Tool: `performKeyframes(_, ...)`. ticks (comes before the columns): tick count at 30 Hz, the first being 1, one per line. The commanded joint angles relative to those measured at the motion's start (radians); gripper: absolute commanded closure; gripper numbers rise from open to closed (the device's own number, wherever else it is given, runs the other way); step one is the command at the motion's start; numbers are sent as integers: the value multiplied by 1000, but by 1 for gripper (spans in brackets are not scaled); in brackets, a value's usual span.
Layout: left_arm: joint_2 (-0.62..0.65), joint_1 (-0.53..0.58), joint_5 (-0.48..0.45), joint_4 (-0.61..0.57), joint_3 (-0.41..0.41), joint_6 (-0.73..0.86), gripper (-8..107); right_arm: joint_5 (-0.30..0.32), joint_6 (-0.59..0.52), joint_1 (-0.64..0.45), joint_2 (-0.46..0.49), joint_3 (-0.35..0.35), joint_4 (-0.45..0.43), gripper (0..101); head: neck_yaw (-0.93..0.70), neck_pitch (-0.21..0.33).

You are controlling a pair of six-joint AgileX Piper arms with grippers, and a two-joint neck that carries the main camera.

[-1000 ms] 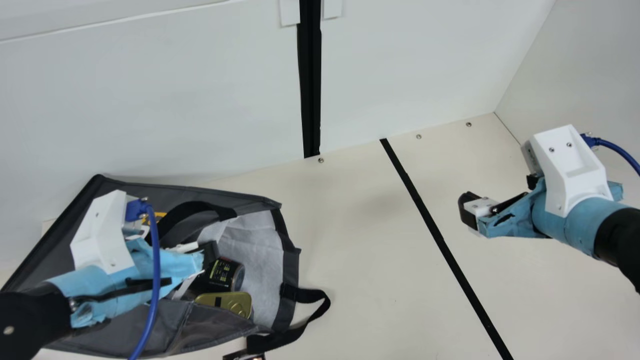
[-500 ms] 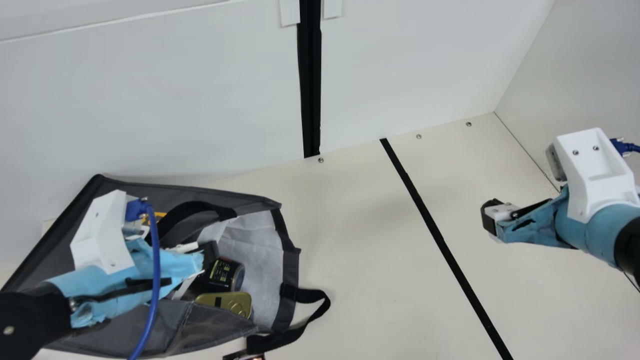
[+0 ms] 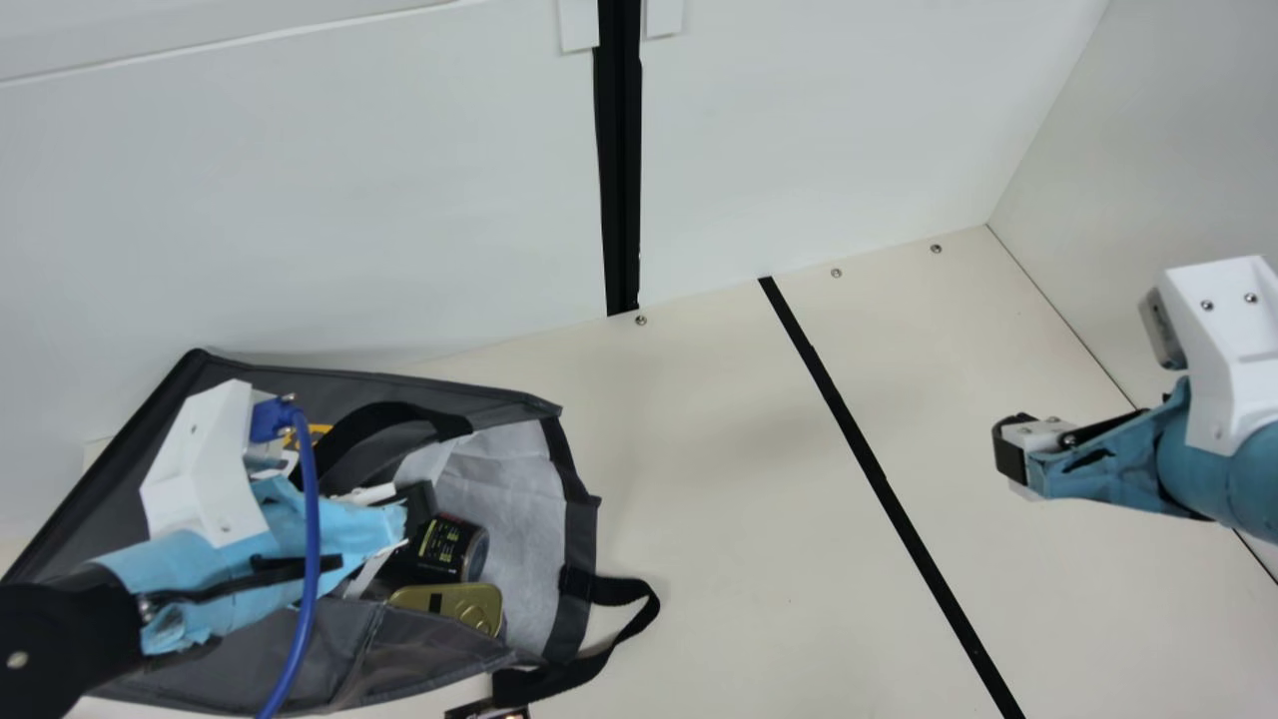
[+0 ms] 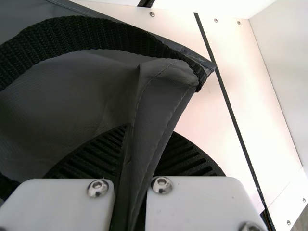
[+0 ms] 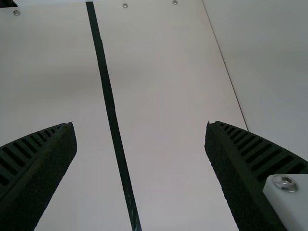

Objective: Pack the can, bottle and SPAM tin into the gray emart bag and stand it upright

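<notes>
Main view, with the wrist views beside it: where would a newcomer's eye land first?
First the large gray fabric bag, on its side at the main view's left, a black cylindrical can and flat gold tin in its mouth. Then the black-fingered left gripper, shut on the bag's fabric, and the right gripper, open above the cream table at far right.

Left arm (image 3: pixel 60 629), lower left of main view: black link with pale round screw; light-blue wrap (image 3: pixel 190 569), ragged-edged; angular white bracket (image 3: pixel 200 469); thick blue cable (image 3: pixel 312 559) with blue plug (image 3: pixel 268 419). Right arm (image 3: pixel 1258 484), right edge: torn blue covering (image 3: pixel 1108 474), white bracket (image 3: pixel 1233 340) with two screws, silver-grey box (image 3: pixel 1161 328). Left wrist view, bottom: rounded black ribbed fingers (image 4: pixel 94 154), white blocks (image 4: pixel 202 202), silver socket screws (image 4: pixel 162 185). Right wrist view, lower corners: black slotted fingers (image 5: pixel 262 151), rough-textured inner faces; white block (image 5: pixel 293 197) at lower right.
</notes>
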State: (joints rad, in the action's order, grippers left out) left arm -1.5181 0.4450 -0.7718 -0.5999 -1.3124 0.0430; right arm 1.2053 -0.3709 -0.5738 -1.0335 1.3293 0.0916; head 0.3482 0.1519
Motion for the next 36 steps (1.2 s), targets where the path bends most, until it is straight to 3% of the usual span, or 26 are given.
performKeyframes(1,0,0,0,0,0,0,107,15,-3,-12,1,2,1,6,1,23)
performKeyframes(21,0,0,0,0,0,0,107,15,-51,-77,17,-32,22,6,1,23)
performKeyframes(36,0,0,0,0,0,0,107,15,-95,-20,-10,-54,76,6,1,23)
